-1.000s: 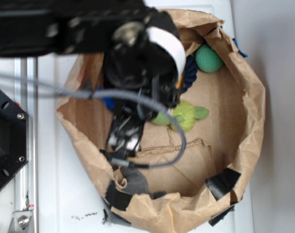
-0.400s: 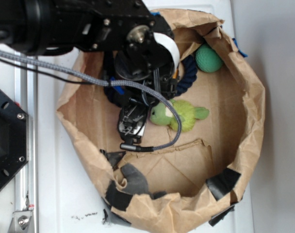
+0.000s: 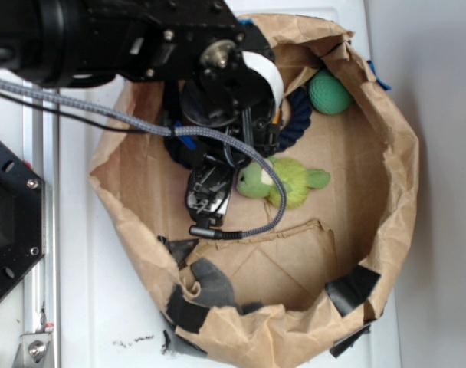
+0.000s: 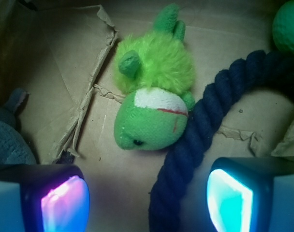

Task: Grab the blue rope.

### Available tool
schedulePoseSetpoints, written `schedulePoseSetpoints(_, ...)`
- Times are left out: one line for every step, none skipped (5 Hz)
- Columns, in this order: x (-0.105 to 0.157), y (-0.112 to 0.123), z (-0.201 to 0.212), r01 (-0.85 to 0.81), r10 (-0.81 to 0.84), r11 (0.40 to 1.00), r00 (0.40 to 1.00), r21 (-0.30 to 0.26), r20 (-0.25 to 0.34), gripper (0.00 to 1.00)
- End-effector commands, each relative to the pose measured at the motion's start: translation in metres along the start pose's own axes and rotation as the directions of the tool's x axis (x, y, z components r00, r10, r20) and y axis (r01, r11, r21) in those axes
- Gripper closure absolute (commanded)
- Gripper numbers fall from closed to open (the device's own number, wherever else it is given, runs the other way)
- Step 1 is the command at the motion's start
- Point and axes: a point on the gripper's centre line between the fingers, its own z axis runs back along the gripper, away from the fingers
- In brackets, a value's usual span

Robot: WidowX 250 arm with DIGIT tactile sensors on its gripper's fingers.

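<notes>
black arm reaches down into the paper bag (image 3: pixel 386 153), claw (image 4: pixel 147 200) spread astride the blue rope (image 4: pixel 200 130).

The overhead view is bright and evenly lit; the white surface (image 3: pixel 103 307) is nearly washed out, and the paper bag (image 3: pixel 394 176) throws only soft shadows inside its walls. The black arm (image 3: pixel 126 38) up top looks a touch soft but readable. From the wrist it is much dimmer, corners falling into darkness. The pads (image 4: pixel 65 205) glow, one pink-violet, the other cyan, both blurred from closeness. The green plush toy (image 4: pixel 154 96) is sharp; the blue rope (image 4: pixel 195 140) goes murky toward the bottom.
</notes>
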Motion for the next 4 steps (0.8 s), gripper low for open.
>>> schedulePoseSetpoints(0.0029,0.0066,-0.0371,-0.071,0.073,0.991,0.997,0.111,-0.011,0.0)
schedulePoseSetpoints(0.0017,0.0087,-0.0435,-0.082,0.085,0.991,0.996,0.11,-0.028,1.0)
schedulePoseSetpoints(0.002,0.0093,-0.0436,-0.085,0.088,0.991,0.996,0.107,-0.029,1.0)
schedulePoseSetpoints(0.0024,0.0097,-0.0433,-0.088,0.092,0.99,0.995,0.106,-0.029,1.0)
